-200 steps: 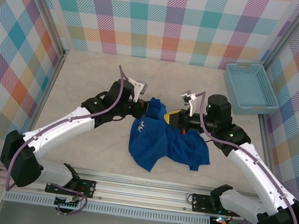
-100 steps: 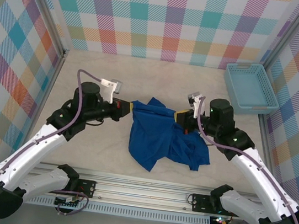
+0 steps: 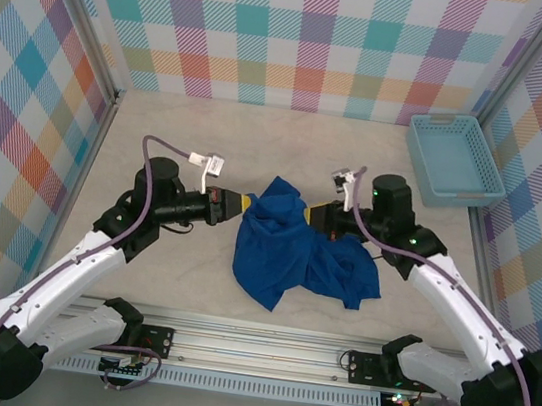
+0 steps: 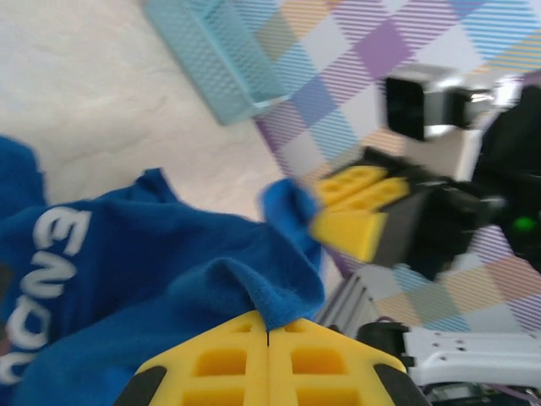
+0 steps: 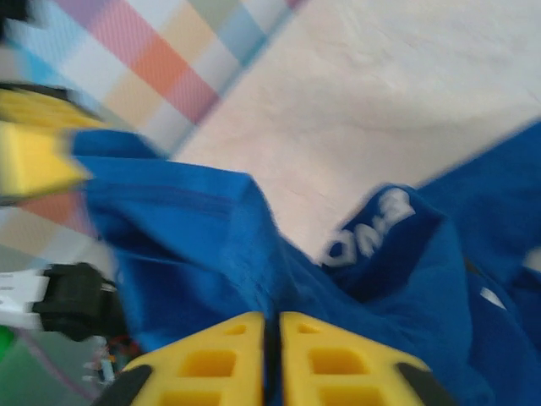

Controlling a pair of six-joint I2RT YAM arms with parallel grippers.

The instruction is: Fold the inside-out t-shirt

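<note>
Between the two grippers sits the inside-out t-shirt (image 3: 284,250), a royal-blue crumpled heap on the table (image 3: 190,131). Its upper edge is strung from one set of fingertips to the other, and the rest slumps from there toward the arm bases. Left gripper (image 3: 244,200) is at the shirt's left end with its tips pointing at the right one; in the left wrist view the yellow fingers are pressed together, with a small fold of blue cloth pinched right at the seam between them. Ahead of those tips the cloth runs on in a ridge to the opposite gripper, and white print (image 4: 59,233), mirrored letters, shows on the fabric off to the left of them. Right gripper (image 3: 312,212) is at the shirt's right end, facing the left one. In the right wrist view its yellow fingers are almost together with just a thin dark slit, and a fold of blue cloth runs down into that slit, so it is pinching the shirt too. More white print lies just ahead and right of those tips; the view is motion-blurred. A light-blue lattice basket (image 3: 453,163) stands well apart behind the right gripper, by the checkered wall (image 3: 304,36), not touching the shirt.
</note>
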